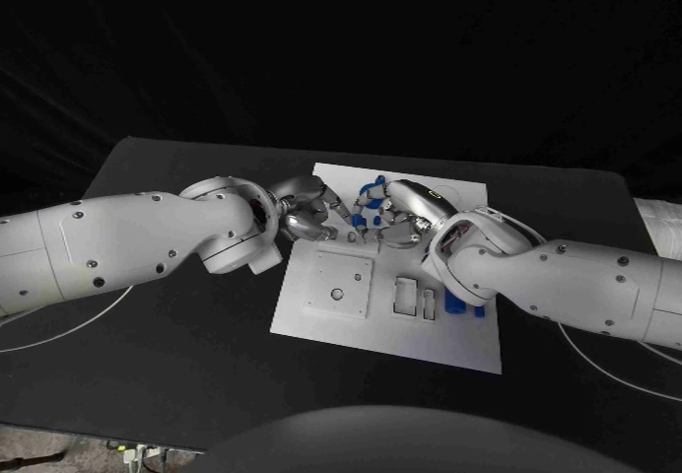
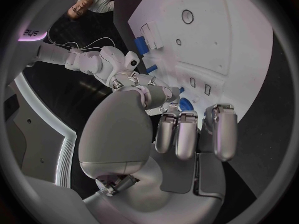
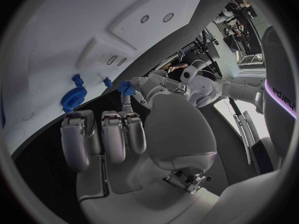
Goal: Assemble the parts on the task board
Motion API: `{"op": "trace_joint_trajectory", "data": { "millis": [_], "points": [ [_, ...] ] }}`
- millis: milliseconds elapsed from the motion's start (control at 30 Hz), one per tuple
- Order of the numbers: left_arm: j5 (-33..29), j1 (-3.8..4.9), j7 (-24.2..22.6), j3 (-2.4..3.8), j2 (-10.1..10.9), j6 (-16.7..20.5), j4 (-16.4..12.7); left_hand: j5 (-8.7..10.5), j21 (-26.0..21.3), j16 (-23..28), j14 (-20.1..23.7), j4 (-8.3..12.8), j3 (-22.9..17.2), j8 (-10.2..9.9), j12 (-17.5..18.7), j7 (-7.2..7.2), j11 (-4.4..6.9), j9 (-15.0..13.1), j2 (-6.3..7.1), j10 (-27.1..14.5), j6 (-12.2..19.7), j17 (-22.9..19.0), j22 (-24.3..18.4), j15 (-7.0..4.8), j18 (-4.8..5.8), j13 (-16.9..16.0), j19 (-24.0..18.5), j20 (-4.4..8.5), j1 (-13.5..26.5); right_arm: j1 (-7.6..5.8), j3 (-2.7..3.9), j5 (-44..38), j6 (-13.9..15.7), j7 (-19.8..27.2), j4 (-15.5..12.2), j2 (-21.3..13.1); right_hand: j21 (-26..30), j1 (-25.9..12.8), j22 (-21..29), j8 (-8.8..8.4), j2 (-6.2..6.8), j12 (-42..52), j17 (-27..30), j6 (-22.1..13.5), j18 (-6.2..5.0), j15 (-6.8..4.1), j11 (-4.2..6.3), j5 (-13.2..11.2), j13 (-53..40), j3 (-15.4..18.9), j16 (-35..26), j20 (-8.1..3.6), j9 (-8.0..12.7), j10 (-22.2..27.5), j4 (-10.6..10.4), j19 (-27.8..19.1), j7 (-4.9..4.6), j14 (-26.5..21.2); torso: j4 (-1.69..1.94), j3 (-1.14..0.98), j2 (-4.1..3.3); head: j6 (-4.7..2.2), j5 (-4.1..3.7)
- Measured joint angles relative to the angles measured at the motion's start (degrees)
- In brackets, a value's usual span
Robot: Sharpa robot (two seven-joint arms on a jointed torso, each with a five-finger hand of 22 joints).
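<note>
Board (image 1: 330, 320): a white plate lying flat near the middle of the black counter (image 1: 170, 365), with a raised square panel on its left half and narrow slots beside that panel.
Left hand (image 1: 310, 215): over the board's far left part, fingers curled toward the right hand; in the left wrist view (image 2: 187, 134) the fingers bend down over the board edge.
Right hand (image 1: 402, 212): over the board's far middle, fingertips meeting those of the left hand; in the right wrist view (image 3: 106, 137) its fingers curl toward the board.
Small part (image 2: 186, 104): a round blue piece at the point where the fingertips of both hands meet, just above the board's far part; it also shows in the right wrist view (image 3: 126, 88). It is pinched there, but I cannot tell which hand carries it or whether both do.
Blue cluster (image 1: 373, 197): blue pieces between the two hands at the board's far edge, partly hidden by fingers.
Gear (image 3: 74, 97): a blue toothed piece on the board, near the right hand's fingers but apart from them.
Blue block (image 1: 457, 304): on the board's right side, just right of the slots and partly under the right arm.
</note>
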State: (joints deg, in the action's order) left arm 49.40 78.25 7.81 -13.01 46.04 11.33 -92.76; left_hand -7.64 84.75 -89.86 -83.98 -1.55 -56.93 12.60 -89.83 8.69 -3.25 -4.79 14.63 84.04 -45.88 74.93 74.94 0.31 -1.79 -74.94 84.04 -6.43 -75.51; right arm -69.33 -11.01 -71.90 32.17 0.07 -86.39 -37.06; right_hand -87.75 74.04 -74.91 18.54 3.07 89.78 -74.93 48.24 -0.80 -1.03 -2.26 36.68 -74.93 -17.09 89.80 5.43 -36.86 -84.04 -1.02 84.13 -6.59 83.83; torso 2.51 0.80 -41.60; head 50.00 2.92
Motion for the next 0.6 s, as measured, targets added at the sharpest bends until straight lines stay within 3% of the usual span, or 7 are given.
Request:
{"op": "trace_joint_trajectory", "data": {
  "millis": [500, 600],
  "points": [
    [-0.4, -0.02, -0.2, -0.02, 0.1, -0.1, -0.2, 0.00, 0.0, 0.0, 0.0, 0.0, 0.0, 0.0, 0.0, -0.01, 0.00, 0.2, 0.00, 0.0, -2.0, 0.0, 0.0, 0.00, 0.00, 0.0, 0.0, 0.00, 0.0, -0.02, 0.01, -0.1, -0.4, -0.2, 0.2, 0.0, 0.0, 0.0, 0.0, -0.26, -0.02, 0.0, 0.0, 0.1, 0.00, 0.00, 0.00, 0.0, 0.0, 0.0, 0.0, 0.00, -0.1, 0.0, 0.0, 0.0, 0.11, 0.0, -0.05, 0.00, 0.00, 0.00, 0.10],
    [-0.4, -0.02, -0.1, -0.02, 0.1, -0.2, -0.3, 0.00, 0.0, 0.0, 0.0, 0.0, 0.0, 0.0, 0.0, 0.19, 0.00, 0.3, 0.00, 0.0, -2.2, 0.0, 0.0, 0.00, 0.01, 0.0, 0.0, 0.00, 0.0, -0.01, 0.01, -0.1, -0.4, -0.2, 0.2, -0.1, 0.0, 0.0, 0.0, -0.22, -0.03, 0.0, 0.0, 0.1, 0.00, 0.00, 0.00, 0.0, 0.0, 0.0, 0.0, 0.00, -1.3, 0.0, 0.0, 0.0, 0.12, 0.0, -0.05, 0.00, 0.00, 0.00, 0.03]
  ]
}}
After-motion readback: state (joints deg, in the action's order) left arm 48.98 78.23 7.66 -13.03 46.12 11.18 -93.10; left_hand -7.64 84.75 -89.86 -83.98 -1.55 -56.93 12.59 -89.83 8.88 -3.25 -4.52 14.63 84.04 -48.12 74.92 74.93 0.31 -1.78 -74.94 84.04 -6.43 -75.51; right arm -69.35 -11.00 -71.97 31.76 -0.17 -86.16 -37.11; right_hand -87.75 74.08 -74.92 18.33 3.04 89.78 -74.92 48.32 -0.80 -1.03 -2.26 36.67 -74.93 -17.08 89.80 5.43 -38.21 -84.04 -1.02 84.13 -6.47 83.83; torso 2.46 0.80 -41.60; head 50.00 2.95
